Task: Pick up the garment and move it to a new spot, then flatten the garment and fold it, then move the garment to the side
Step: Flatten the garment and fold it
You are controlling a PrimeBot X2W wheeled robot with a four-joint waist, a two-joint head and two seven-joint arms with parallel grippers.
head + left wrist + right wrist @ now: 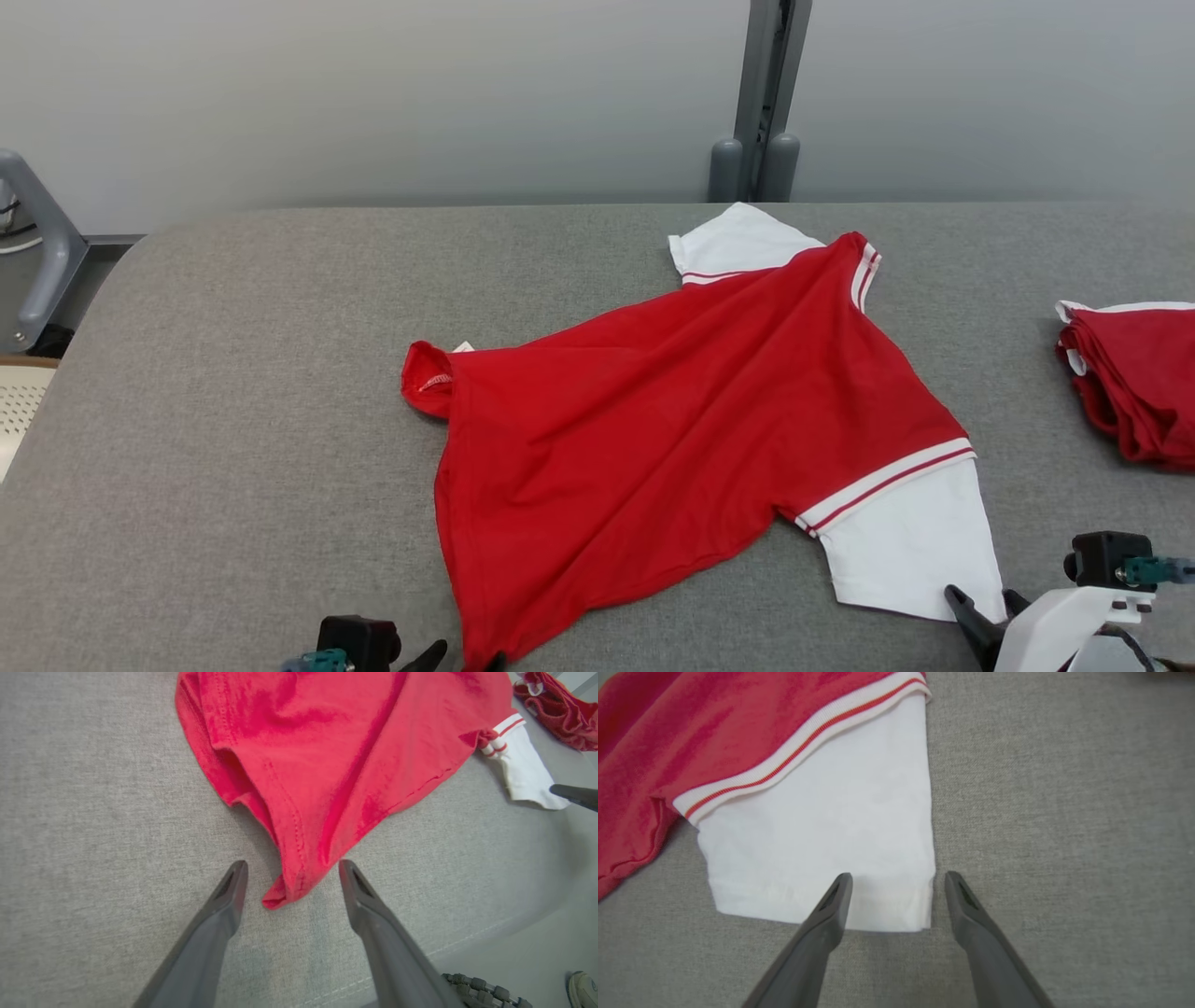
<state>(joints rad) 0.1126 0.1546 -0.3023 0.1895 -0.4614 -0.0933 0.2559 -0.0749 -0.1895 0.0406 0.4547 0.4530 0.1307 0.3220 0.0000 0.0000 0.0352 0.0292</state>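
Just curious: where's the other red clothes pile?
The red clothes pile lies at the head view's right edge on the table, right of the spread shirt.

Garment (672, 420) of matt knit cloth; table cover (233, 420) of coarse woven fabric.

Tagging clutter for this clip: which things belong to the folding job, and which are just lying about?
Job: red shirt, left gripper, right gripper, grey table.
Lying about: bundled red clothes at right, grey post behind, shoe.
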